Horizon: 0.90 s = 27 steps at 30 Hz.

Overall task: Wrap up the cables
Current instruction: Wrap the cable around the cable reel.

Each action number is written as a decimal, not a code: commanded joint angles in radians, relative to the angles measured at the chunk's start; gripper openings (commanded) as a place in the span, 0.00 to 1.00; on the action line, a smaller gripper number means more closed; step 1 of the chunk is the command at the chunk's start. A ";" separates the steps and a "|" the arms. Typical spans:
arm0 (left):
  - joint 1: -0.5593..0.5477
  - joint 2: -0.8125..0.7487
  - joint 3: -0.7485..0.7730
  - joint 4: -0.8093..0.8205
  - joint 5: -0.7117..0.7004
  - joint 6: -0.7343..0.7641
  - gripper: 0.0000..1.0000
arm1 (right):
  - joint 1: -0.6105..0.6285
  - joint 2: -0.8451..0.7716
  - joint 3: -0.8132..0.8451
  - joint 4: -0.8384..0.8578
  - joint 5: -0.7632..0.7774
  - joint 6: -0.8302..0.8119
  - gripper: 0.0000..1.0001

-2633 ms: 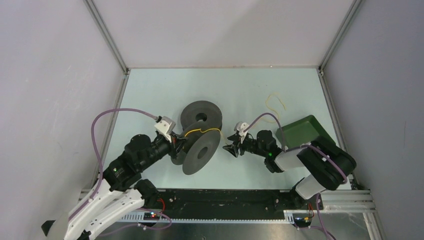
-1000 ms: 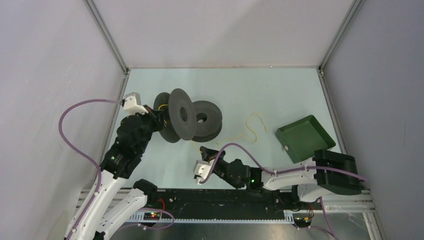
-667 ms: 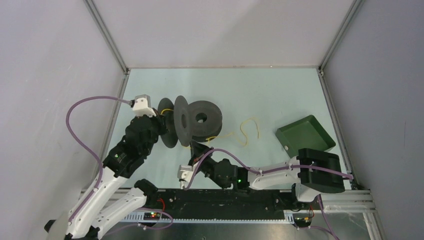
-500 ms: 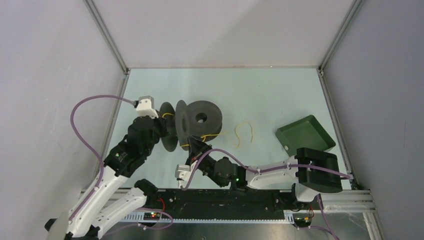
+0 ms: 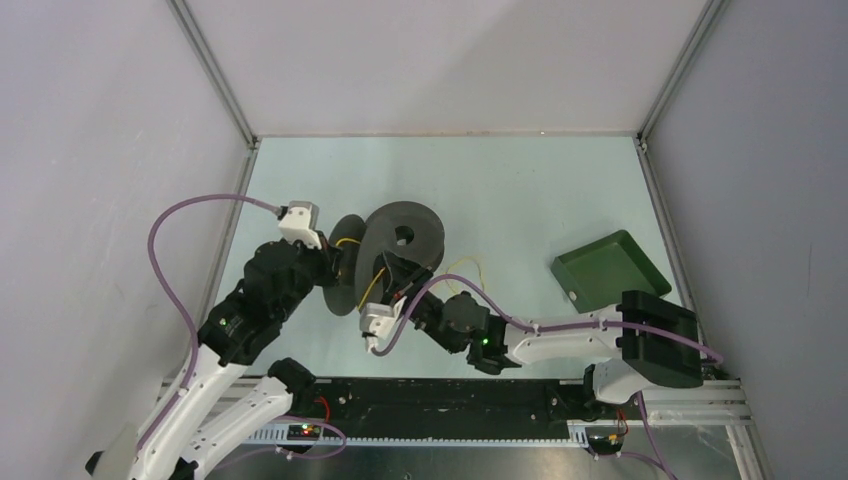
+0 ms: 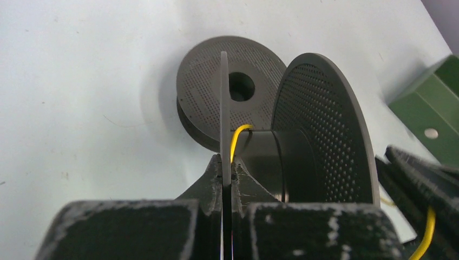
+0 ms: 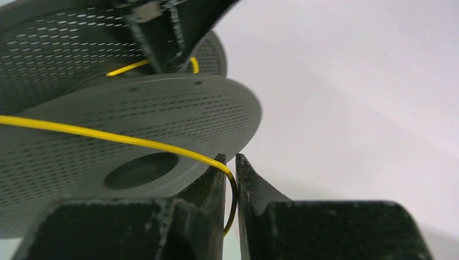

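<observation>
**A:** What are the fingers doing?

**B:** The left gripper (image 6: 223, 162) is clamped on the thin flange of the upright spool (image 6: 325, 124). The right gripper (image 7: 230, 162) is slightly parted, and the yellow cable (image 7: 108, 136) runs loosely between its fingers up to the spool's core.

**A:** So the winding is mid-way?

**B:** Probably, since slack trails on the table (image 5: 520, 180). The next move seems to call for gripping the cable further along and passing it round the core again.

**A:** And the green tray (image 5: 608, 272)?

**B:** It sits well apart, and nothing shows in it.

Bright, even light, soft shadows, slightly blurred wrist-view foregrounds.
</observation>
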 commanded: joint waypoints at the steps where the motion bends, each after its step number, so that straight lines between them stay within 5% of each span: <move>1: -0.003 -0.003 0.025 -0.007 0.109 0.045 0.00 | -0.026 -0.066 0.042 0.016 0.005 0.080 0.15; 20: -0.004 -0.056 0.031 -0.046 0.447 0.233 0.00 | -0.202 -0.231 0.062 -0.331 -0.075 0.456 0.12; 27: -0.004 -0.084 0.073 -0.066 0.461 0.188 0.00 | -0.318 -0.305 -0.034 -0.436 -0.302 0.746 0.14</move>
